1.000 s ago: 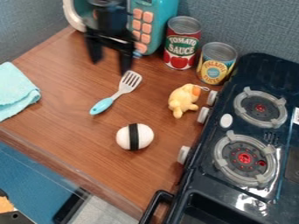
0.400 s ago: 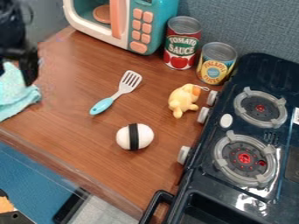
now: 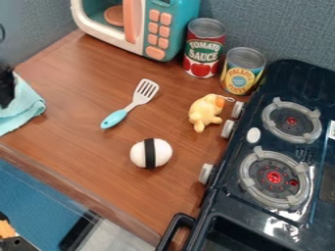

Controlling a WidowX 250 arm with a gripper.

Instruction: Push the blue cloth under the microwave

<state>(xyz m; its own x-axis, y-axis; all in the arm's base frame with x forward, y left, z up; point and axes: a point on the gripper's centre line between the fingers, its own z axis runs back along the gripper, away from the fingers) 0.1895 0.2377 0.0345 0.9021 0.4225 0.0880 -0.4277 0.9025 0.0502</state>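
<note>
In the camera view, your black hand (image 3: pixel 7 93) hangs over the pale blue cloth (image 3: pixel 23 115) at the left edge of the counter (image 3: pixel 98 162); whether it is apart, together or clamped, you cannot tell, and contact seems likely but unconfirmed. The cloth lies well apart from the teal-and-white microwave (image 3: pixel 173 39), leaving you, by all appearances, the whole push. Soft and loosely folded, it runs to the view's edge, its right end bunched into a rounded corner.
</note>
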